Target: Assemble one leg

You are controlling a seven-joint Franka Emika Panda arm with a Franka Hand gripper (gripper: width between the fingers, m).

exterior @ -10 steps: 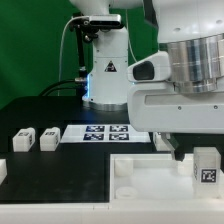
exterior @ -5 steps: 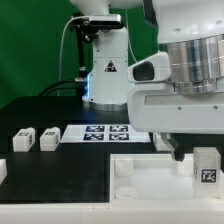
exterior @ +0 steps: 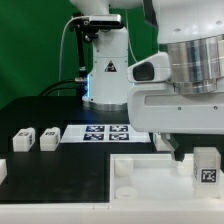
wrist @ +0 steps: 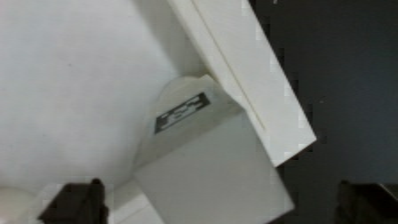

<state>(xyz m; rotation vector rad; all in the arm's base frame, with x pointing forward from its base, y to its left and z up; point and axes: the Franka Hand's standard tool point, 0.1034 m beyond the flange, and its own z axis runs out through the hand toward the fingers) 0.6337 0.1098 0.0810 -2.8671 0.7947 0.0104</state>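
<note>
One leg (exterior: 205,168), a small white block with a black-and-white tag, stands at the exterior view's right on the large white tray-shaped part (exterior: 140,176). My gripper (exterior: 193,154) hangs right over it, open, with one dark finger (exterior: 180,151) beside the block. In the wrist view the leg (wrist: 196,150) lies between my fingertips (wrist: 75,200), which stand wide apart and do not touch it; my gripper (wrist: 221,205) is open. The tray's raised wall (wrist: 240,70) runs beside the leg. Two more legs (exterior: 22,141) (exterior: 48,138) stand at the exterior view's left.
The marker board (exterior: 104,133) lies flat in the middle behind the tray. Another white block (exterior: 2,170) shows at the left edge, and one more (exterior: 163,141) sits behind the tray. The robot's base (exterior: 104,70) stands at the back.
</note>
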